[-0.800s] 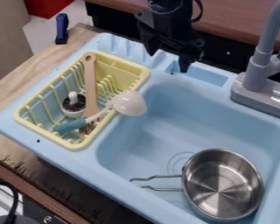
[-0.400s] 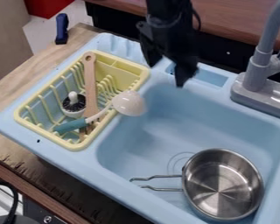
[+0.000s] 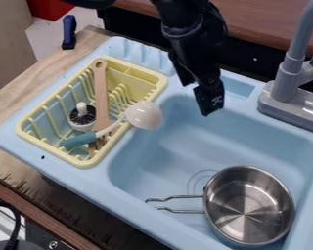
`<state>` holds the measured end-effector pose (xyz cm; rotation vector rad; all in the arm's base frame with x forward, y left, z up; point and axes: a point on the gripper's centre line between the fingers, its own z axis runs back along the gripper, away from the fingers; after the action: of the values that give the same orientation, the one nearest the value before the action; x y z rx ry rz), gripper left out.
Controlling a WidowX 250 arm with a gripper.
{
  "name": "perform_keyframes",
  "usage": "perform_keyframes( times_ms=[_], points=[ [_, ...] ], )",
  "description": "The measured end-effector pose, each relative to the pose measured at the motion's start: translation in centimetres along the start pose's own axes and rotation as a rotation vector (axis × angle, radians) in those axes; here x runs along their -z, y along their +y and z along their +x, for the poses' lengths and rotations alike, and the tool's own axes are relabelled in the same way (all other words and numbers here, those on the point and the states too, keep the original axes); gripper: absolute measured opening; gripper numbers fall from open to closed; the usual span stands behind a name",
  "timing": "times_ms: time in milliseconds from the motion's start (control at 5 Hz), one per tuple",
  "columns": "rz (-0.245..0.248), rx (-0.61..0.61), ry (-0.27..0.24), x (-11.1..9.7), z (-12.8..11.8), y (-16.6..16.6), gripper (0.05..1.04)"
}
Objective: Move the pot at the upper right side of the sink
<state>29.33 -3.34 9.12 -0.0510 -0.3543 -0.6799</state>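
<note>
hanging near the upper edge of the light blue plastic sink [image 3: 87, 181], the black two-finger pincer [image 3: 195, 100] appears spread, empty. the round silver metal pot [image 3: 247, 210] sits at the sink's lower right. judged step: approach; next, descend and grip the pot.

a yellow dish rack [image 3: 129, 82], in it one wooden utensil [image 3: 100, 93] and one small round brush [image 3: 82, 116], a teal-handled ladle [image 3: 145, 115] leaning over its right rim, a grey faucet [image 3: 291, 75] well apart to its right
</note>
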Motion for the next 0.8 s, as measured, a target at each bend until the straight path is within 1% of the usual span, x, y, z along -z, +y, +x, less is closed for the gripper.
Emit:
perform_keyframes(
  times_ms=[200, 400, 600, 800],
  points=[
    [-0.088, 0.140, 0.046, 0.8, 0.1, -2.5, 0.997],
    [-0.123, 0.261, 0.068, 2.3, 0.6, -4.3, 0.997],
    [-0.089, 0.316, 0.063, 3.4, 0.6, -5.4, 0.997],
    [-0.095, 0.351, 0.086, 4.6, 0.5, -6.4, 0.997]
  ],
)
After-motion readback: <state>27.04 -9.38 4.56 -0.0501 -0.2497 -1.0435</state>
